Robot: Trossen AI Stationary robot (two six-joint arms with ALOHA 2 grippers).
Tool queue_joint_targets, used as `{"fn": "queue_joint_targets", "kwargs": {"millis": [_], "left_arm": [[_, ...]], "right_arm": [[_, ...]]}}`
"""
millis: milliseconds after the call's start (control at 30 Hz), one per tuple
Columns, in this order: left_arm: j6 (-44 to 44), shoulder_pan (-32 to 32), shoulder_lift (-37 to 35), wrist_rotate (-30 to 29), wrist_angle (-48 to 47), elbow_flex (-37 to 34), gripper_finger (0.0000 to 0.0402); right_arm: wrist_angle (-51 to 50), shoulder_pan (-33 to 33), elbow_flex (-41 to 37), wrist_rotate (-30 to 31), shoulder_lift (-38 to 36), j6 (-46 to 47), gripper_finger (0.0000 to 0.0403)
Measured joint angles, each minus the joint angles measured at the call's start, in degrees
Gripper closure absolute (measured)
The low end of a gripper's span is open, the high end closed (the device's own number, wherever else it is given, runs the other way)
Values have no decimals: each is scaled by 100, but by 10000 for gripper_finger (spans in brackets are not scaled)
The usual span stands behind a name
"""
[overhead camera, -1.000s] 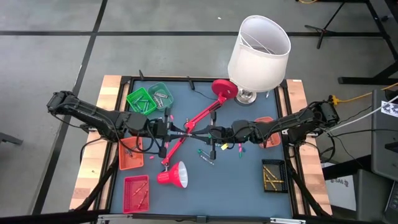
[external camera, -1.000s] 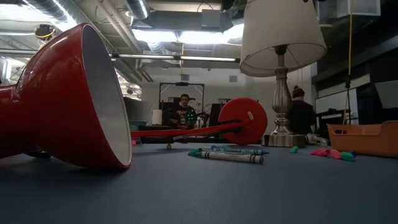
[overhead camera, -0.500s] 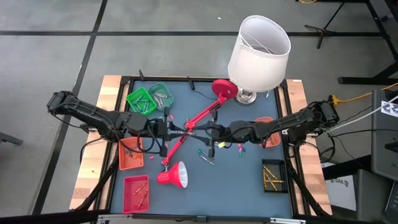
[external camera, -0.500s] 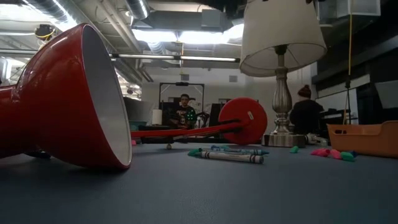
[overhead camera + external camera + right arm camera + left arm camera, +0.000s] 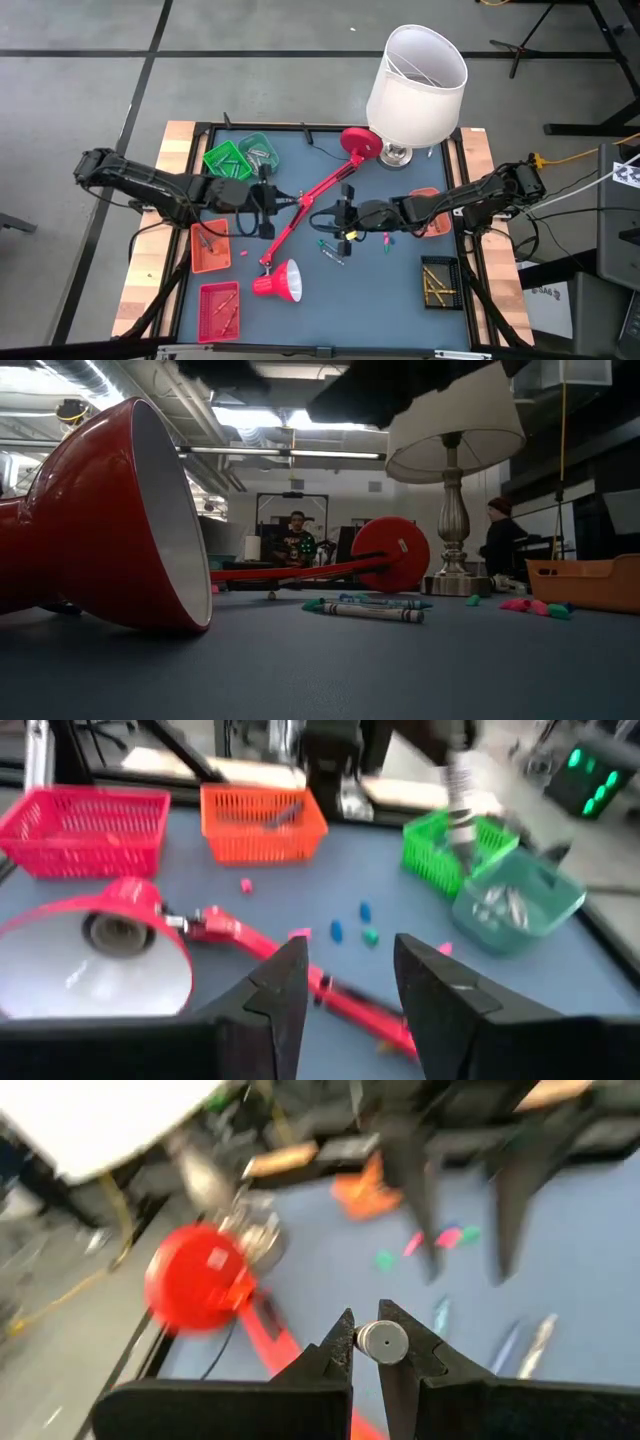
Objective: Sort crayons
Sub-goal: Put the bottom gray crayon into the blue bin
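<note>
Two dark robot arms reach in over a blue bench (image 5: 400, 290). The left gripper (image 5: 268, 200), at about nine o'clock from the bench's centre, has its fingers (image 5: 335, 1355) clenched on a grey crayon (image 5: 382, 1342), seen end-on in its wrist view. The right gripper (image 5: 343, 217), near the centre, hangs with fingers (image 5: 285, 985) spread and nothing between them. Loose crayons (image 5: 333, 250) lie just at six o'clock of it, beside a toppled red lamp (image 5: 279, 281). More crayons sit in a black basket (image 5: 438, 283) at four o'clock.
</note>
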Motion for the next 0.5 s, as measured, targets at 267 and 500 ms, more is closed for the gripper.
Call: {"fn": "queue_joint_targets", "kwargs": {"millis": [267, 500], "left_arm": [[-409, 731, 0, -204, -1369, 0, 392], [-437, 1554, 0, -201, -2510, 0, 392]], "right_arm": [[-516, 0, 0, -2, 0, 496, 253], [-525, 0, 0, -4, 0, 512, 253]]}}
